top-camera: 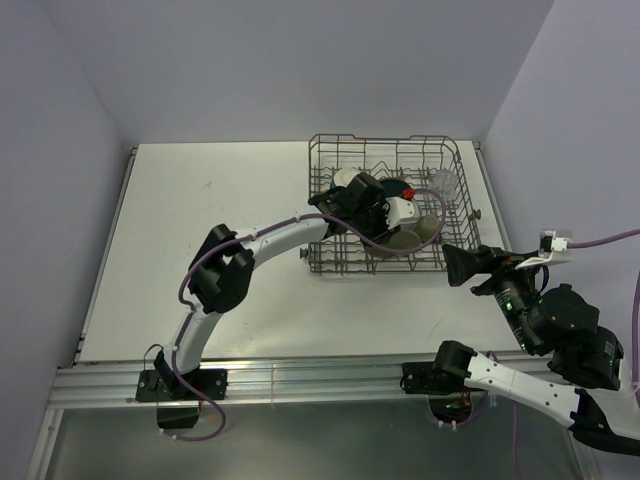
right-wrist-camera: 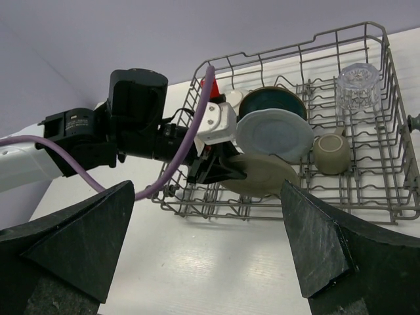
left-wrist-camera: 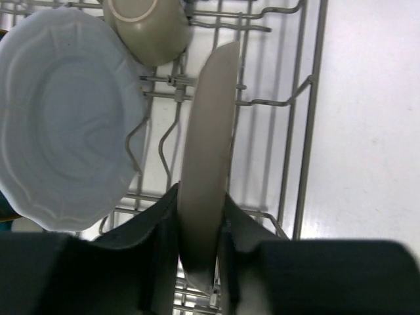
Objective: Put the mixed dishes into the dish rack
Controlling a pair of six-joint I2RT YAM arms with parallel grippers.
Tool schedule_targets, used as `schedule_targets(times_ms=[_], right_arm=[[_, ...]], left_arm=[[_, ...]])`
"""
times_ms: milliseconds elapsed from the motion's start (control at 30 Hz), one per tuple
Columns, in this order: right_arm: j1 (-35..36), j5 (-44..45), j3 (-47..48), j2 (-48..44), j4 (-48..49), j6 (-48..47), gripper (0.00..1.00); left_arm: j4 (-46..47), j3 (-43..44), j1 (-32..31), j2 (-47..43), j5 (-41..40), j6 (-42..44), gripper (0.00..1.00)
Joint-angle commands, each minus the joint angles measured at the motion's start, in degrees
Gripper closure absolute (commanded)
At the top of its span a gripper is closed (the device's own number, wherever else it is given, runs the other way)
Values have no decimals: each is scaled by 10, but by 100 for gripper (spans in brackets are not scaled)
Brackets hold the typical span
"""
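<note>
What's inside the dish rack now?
Visible in the dish rack: grey-beige plate clamped by the left gripper, pale blue plate, dark teal plate, mug, glass. The left arm hides its left side.

Left wrist view crops mug [left-wrist-camera: 148,29] at top, pale blue plate [left-wrist-camera: 65,115] at left, dark teal plate [right-wrist-camera: 268,100] largely hidden behind it

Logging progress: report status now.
Left gripper shut on grey-beige round ceramic plate, on edge in grey wire dish rack. Right gripper open, empty, outside rack. Pale blue plate alongside, apart.
</note>
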Motion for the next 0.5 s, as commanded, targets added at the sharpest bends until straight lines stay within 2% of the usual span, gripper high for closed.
schedule_targets(times_ms=[0, 33, 67, 133, 167, 333, 467], right_arm=[[0, 12, -1, 7, 15, -6, 0], [0, 11, -2, 8, 16, -6, 0], [0, 11, -3, 8, 16, -7, 0], [0, 9, -7, 10, 17, -7, 0], [0, 8, -9, 11, 18, -8, 0], [0, 4, -20, 11, 26, -8, 0], [0, 0, -22, 12, 25, -5, 0]], left_arm=[[0, 43, 5, -4, 62, -32, 68], [-2, 44, 5, -2, 61, -33, 66], [-1, 45, 5, 0, 52, -38, 57], [2, 44, 7, -1, 48, -41, 52], [11, 41, 8, -4, 43, -47, 42], [49, 8, 11, -23, 16, -61, 28], [70, 0, 12, -27, -18, -70, 26]])
